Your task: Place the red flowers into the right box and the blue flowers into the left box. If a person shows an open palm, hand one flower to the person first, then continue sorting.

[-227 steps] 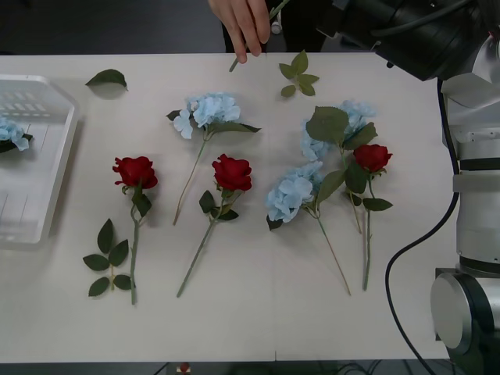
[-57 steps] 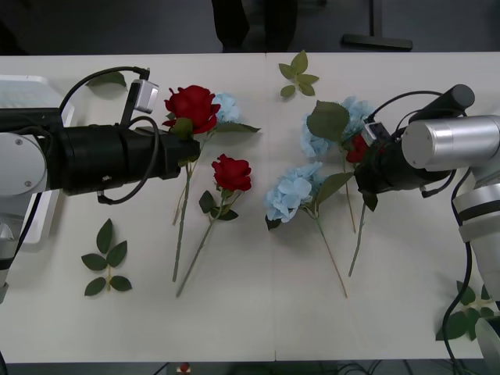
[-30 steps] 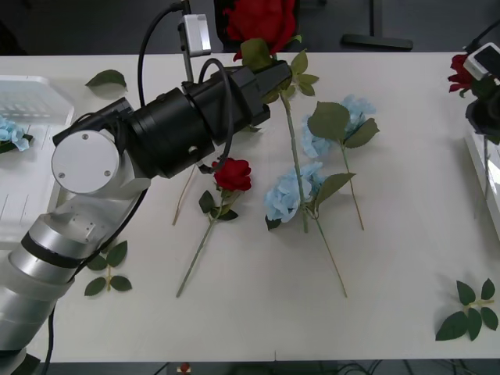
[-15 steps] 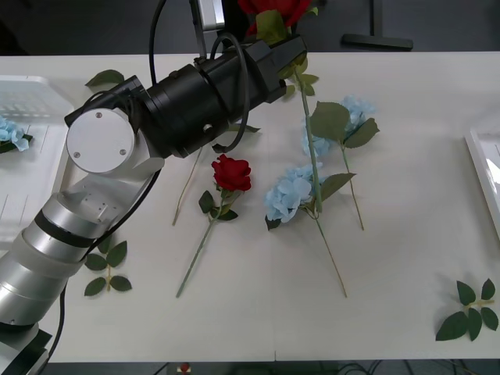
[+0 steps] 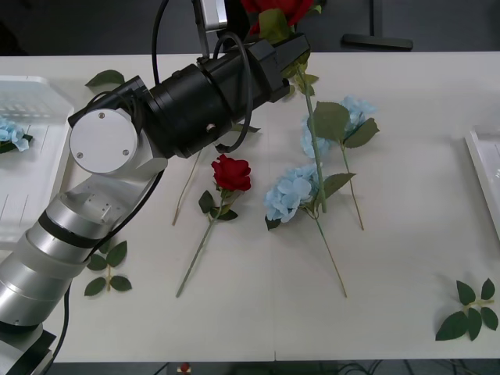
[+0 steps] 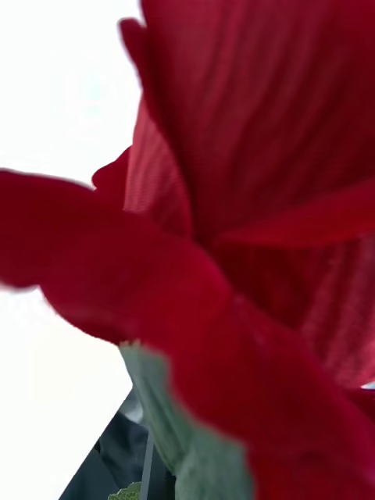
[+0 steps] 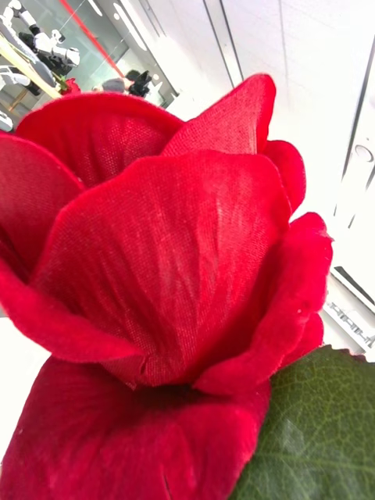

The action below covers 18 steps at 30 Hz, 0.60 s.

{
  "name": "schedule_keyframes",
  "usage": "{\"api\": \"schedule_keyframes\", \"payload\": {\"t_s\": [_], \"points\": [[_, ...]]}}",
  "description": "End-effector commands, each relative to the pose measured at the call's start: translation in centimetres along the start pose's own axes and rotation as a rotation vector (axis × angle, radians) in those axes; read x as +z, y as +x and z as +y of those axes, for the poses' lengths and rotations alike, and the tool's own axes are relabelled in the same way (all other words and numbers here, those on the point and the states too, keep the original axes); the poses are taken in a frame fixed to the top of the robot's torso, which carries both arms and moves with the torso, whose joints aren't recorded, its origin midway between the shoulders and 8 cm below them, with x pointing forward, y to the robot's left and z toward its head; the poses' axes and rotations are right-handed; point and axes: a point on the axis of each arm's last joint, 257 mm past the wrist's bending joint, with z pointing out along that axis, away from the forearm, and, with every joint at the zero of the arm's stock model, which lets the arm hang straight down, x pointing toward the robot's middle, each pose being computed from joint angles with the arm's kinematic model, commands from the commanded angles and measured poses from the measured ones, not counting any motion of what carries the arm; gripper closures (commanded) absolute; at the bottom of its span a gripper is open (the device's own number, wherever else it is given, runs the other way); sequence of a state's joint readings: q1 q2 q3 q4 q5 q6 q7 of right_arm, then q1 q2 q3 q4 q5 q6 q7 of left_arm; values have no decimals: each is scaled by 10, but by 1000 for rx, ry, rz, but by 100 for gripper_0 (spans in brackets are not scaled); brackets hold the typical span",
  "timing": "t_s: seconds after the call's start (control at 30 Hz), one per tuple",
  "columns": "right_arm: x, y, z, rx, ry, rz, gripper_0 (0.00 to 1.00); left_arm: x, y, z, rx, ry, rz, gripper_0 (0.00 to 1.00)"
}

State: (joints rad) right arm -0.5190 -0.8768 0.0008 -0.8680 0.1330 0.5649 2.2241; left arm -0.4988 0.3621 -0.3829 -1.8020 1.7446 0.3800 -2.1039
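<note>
My left gripper is raised over the table's far middle and shut on a red flower. Its long stem hangs down over the blue flowers. That bloom sits close before the left wrist camera. Another red flower's bloom is right in front of the right wrist camera, held by my right gripper. One more red flower lies on the table. Two blue flowers lie right of it. The left box holds a blue flower. The right box's edge shows at far right.
Loose leaf sprigs lie at front left and front right, and a single leaf at the back left. My left arm's thick black forearm spans the table's left middle.
My left arm lifted a red flower off the table and swung it toward the far middle. My right arm carried its red flower out past the right edge of the front view.
</note>
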Motion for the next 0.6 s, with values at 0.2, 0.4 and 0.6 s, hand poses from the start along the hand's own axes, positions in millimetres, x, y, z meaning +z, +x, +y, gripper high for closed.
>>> {"api": "schedule_keyframes", "payload": {"t_s": [0.2,0.4,0.6], "points": [[2,4,-15,-29,25,19,100,7,-18,-15,40,31,-36,100],[2,1,-8,-27,15,18,38,7,-17,-15,39,31,-33,100],[2,0,-8,-32,16,16,16,7,-17,-15,38,31,-34,100]]}}
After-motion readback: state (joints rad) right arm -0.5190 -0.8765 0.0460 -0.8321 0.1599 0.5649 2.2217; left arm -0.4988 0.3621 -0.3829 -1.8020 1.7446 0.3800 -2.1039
